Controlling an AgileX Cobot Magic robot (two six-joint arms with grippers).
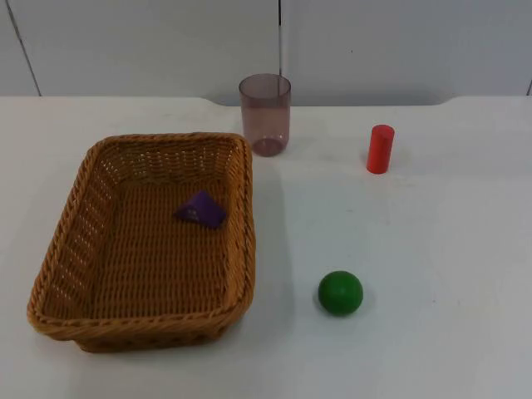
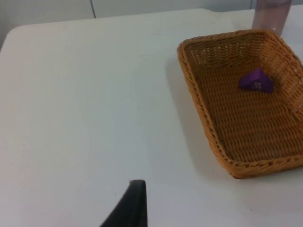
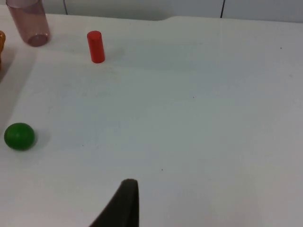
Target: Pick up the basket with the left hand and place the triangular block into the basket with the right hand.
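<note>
- purple triangular block [image 1: 200, 209] already sits inside the woven wicker basket [image 1: 66, 241], so the drop looks done
- left gripper [image 2: 128, 208] beside the basket, right gripper [image 3: 120, 205] well apart from it, jaws can't tell

My top camera looks down and forward over the surface [image 1: 432, 249] to the grey partition wall. The left wrist camera sits high, off to the basket's [image 2: 203, 109] outer side, facing across it toward the cup [image 2: 271, 14]. The right wrist camera faces the green ball [image 3: 19, 136] and red cylinder [image 3: 96, 47]; it probably catches the basket's edge. All three views share the cup.
</note>
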